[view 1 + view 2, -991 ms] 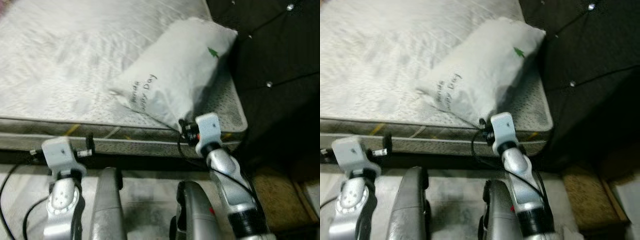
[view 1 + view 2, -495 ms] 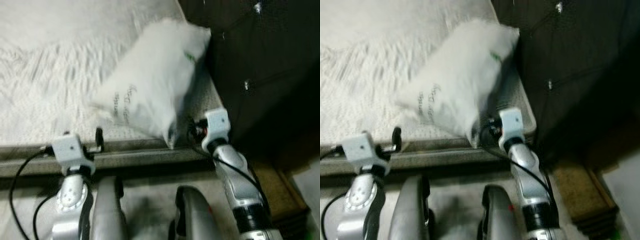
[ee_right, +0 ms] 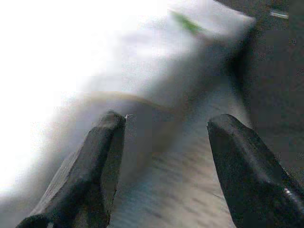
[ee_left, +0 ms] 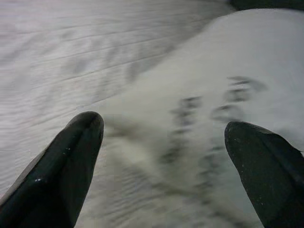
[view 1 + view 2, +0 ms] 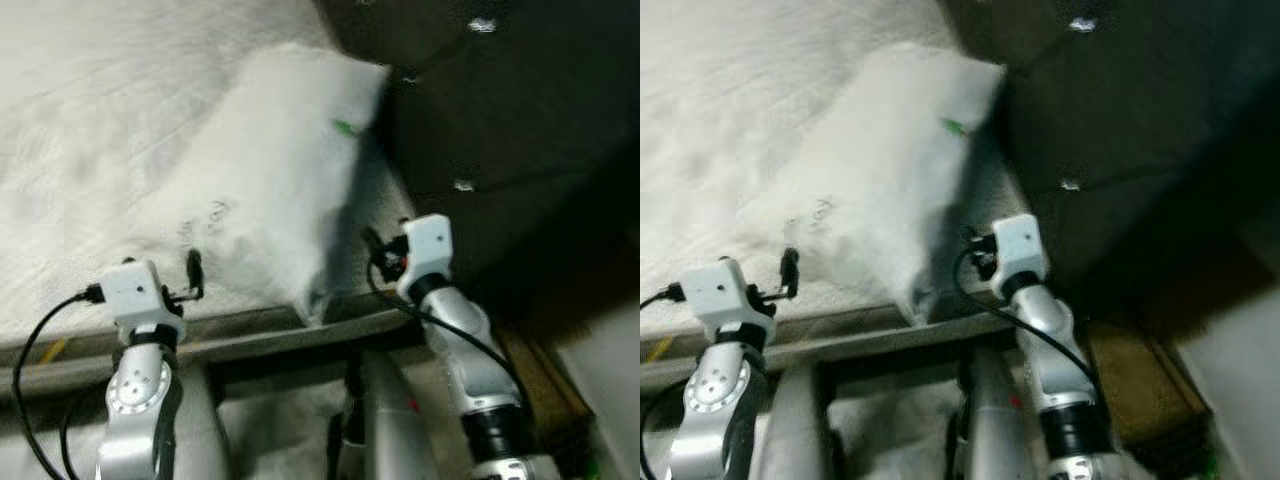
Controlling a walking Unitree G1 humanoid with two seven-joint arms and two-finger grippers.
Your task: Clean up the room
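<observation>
Item: white pillow (image 5: 270,170), lying aslant on the bed (image 5: 90,120) at its right edge, far corner against the dark tufted headboard (image 5: 500,130), near corner at the mattress edge. Printed lettering and a small green mark; blur leaves the wording unreadable.

Handling: judged soft, light and compressible, liable to sag; best pinched at the near corner or along a seam.

Left gripper (image 5: 192,275): at the pillow's near left side, jaws apart. Right gripper (image 5: 372,258): just beside the near right corner, jaws apart, holding nothing.

Change: against half a second ago, the camera has shifted; both grippers sit farther over the mattress, the left closer to the pillow.
</observation>
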